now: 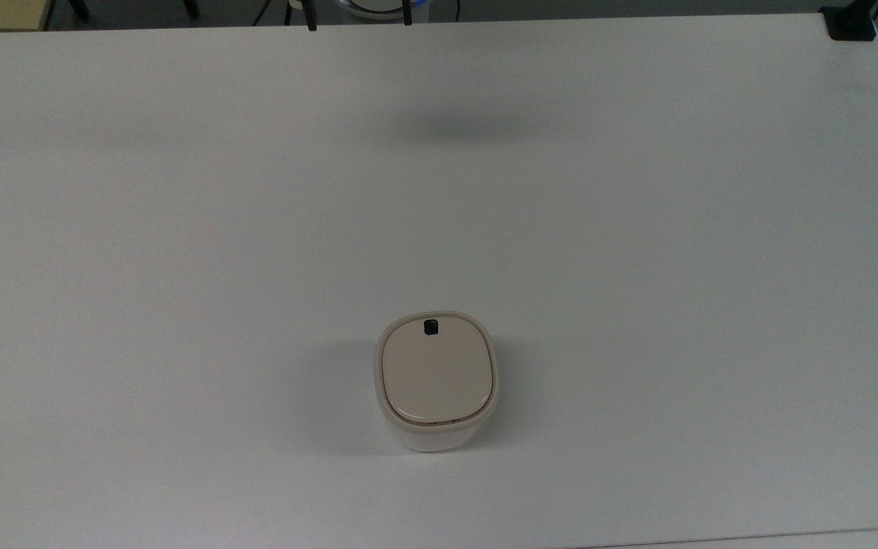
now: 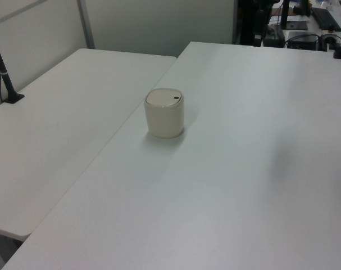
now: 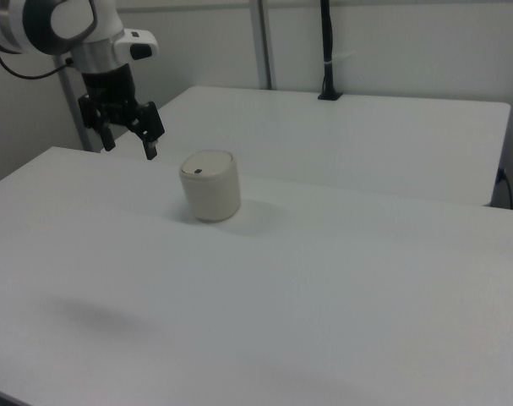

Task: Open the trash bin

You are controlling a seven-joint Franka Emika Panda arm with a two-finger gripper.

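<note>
Small rounded-square cream-white plastic trash bin [image 1: 437, 381] [image 2: 164, 114] [image 3: 210, 186] upright on the white tabletop [image 1: 637, 229] [image 2: 243, 185] [image 3: 324, 296], below centre in the top view, beige flat lid [image 1: 437, 372] down (small black square button [image 1: 430, 327] at the lid's upper edge in the top view). In the right view, black two-finger claw [image 3: 129, 144] in the upper left of the frame, fingers spread apart and gripping nothing, hanging in the air up and to the right view's left of the bin, near but apart from it.
</note>
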